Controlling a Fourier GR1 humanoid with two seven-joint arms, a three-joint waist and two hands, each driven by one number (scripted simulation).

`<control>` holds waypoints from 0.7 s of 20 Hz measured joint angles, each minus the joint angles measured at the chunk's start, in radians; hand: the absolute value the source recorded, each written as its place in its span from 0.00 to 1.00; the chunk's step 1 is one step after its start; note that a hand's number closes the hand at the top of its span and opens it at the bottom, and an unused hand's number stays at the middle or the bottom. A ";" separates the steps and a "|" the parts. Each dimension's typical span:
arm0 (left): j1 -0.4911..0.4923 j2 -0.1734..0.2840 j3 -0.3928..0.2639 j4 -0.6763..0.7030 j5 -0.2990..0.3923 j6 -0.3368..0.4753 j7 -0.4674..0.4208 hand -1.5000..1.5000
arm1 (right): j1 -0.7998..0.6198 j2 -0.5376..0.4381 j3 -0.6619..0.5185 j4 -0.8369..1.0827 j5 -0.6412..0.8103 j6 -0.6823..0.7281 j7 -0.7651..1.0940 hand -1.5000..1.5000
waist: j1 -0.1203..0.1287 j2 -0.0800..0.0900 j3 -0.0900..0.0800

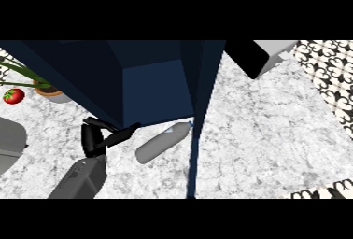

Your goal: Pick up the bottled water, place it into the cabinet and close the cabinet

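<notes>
One bottled water [163, 143] lies on its side on the counter [262, 140], just outside the open cabinet [138, 84].
One hand, the left hand [98, 136], sits just left of the bottle, fingers spread and holding nothing; one tomato [13, 95] and one potted plant [50, 89] stand left of the cabinet.

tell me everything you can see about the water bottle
The water bottle is grey and solid looking, with a narrower neck and a small bluish cap. It lies on its side on the marbled counter, cap pointing up-right toward the open cabinet door, right in front of the dark blue cabinet. No hand touches it; the left hand sits just to its left.
</notes>
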 measured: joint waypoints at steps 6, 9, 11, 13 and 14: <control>0.003 0.048 -0.048 0.001 -0.037 -0.012 0.006 0.00 | -0.011 -0.005 0.009 0.008 0.000 0.012 -0.001 0.00 | -0.011 0.002 0.000; -0.007 0.063 -0.070 0.006 -0.053 -0.025 0.009 1.00 | -0.019 -0.011 0.008 0.011 0.003 0.013 0.001 0.00 | -0.008 0.002 -0.004; -0.019 0.065 -0.071 0.014 -0.046 -0.041 0.020 1.00 | -0.023 -0.015 0.008 0.016 0.001 0.013 0.004 0.00 | -0.004 0.003 -0.008; -0.027 0.059 -0.069 0.019 -0.037 -0.051 0.026 1.00 | -0.023 -0.013 0.008 0.018 0.003 0.013 0.003 0.00 | 0.003 0.002 -0.010; -0.030 0.056 -0.067 0.022 -0.033 -0.053 0.027 1.00 | -0.021 -0.013 0.009 0.019 0.003 0.015 0.004 0.00 | 0.005 0.001 -0.011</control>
